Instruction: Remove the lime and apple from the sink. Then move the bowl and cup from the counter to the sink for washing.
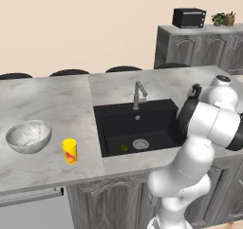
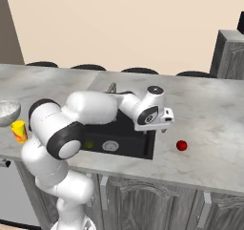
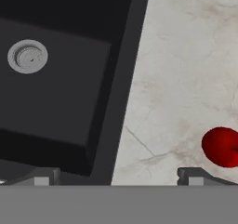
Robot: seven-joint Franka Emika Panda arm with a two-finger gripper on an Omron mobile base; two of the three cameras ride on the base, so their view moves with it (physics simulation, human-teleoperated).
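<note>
Apple (image 3: 222, 146) on the marble counter (image 2: 209, 124), right of the sink (image 1: 135, 126), clear of the basin rim. Gripper (image 2: 163, 127) hangs above the sink's right edge, jaws wide apart and holding nothing; in the hand view the apple sits just beside the right fingertip (image 3: 195, 176), outside the gap between the tips. Lime (image 1: 123, 148) on the sink floor, near the drain (image 1: 140, 144). Bowl (image 1: 29, 135) and cup (image 1: 69, 150) stand near each other on the counter left of the sink, well apart from the gripper.
</note>
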